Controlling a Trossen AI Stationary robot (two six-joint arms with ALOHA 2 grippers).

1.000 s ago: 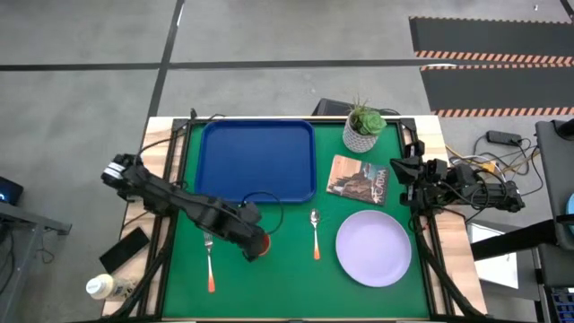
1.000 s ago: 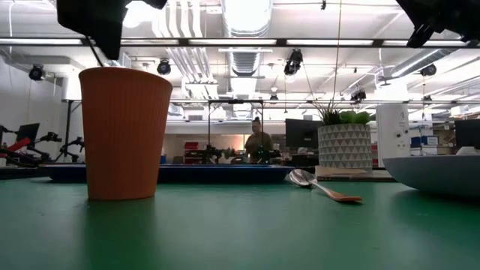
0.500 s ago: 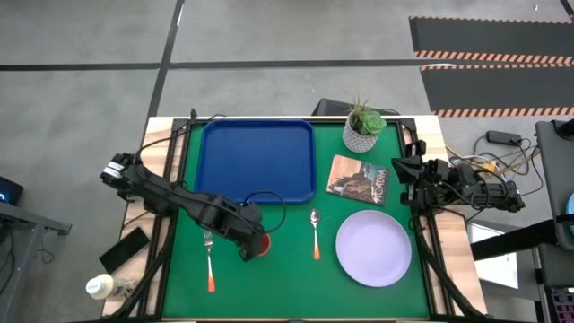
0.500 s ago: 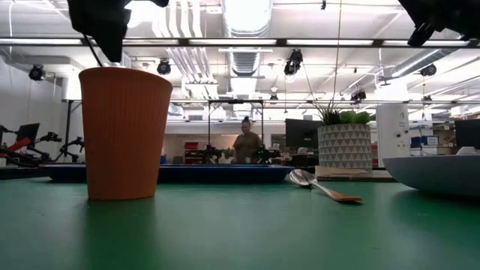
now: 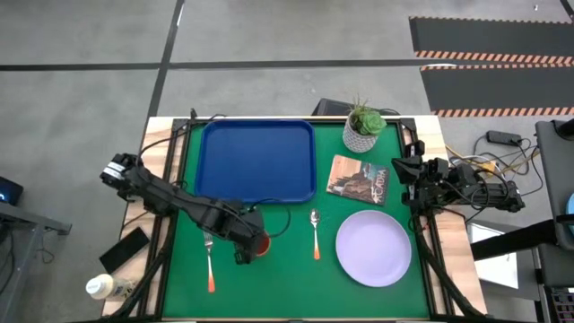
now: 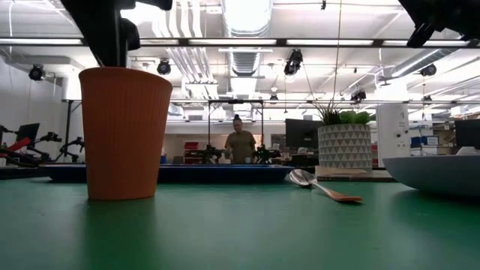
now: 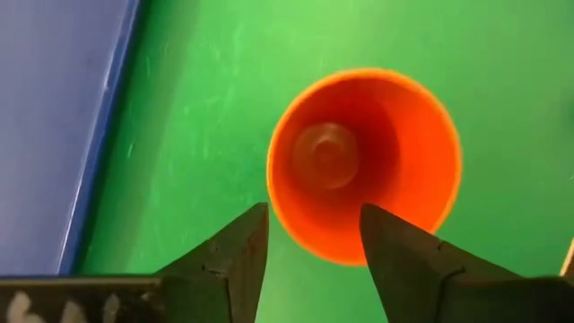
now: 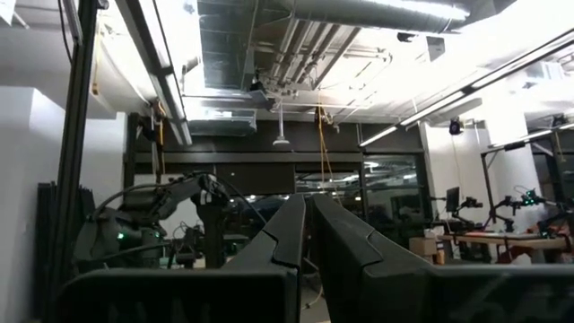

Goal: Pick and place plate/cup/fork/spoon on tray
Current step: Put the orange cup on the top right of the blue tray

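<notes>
The left hand (image 5: 247,248) hangs over the one cup (image 5: 260,243), its two fingers (image 7: 235,256) spread apart above the cup's rim, one to each side of the near edge, with nothing held. The cup stands upright on the green mat (image 5: 287,283), just outside the near edge of the tray (image 5: 257,161). From table height the same orange cup (image 6: 124,133) rises tall at the left, with the dark arm above it.

One fork (image 5: 209,262) lies on the mat beside the cup, on the left arm's side, handle toward the near edge. One spoon (image 5: 315,232) lies on the cup's other side, bowl toward the tray. One pale lavender plate (image 5: 374,248) sits beyond the spoon, near the mat's right edge. The single blue tray fills the far left part of the mat and carries nothing.

Also there: one potted plant (image 5: 363,126) in a white pot at the far right corner and one book (image 5: 360,180) between it and the plate. The right hand (image 5: 400,170) waits at the table's right edge, its fingers (image 8: 296,235) pressed together and holding nothing.

The table (image 5: 161,144) has a wooden rim under the mat. Off its left side lie a black phone (image 5: 124,250) and a bottle (image 5: 106,287). Behind the table is a workshop with ceiling lights and ducts, where one person (image 6: 238,144) stands far off.
</notes>
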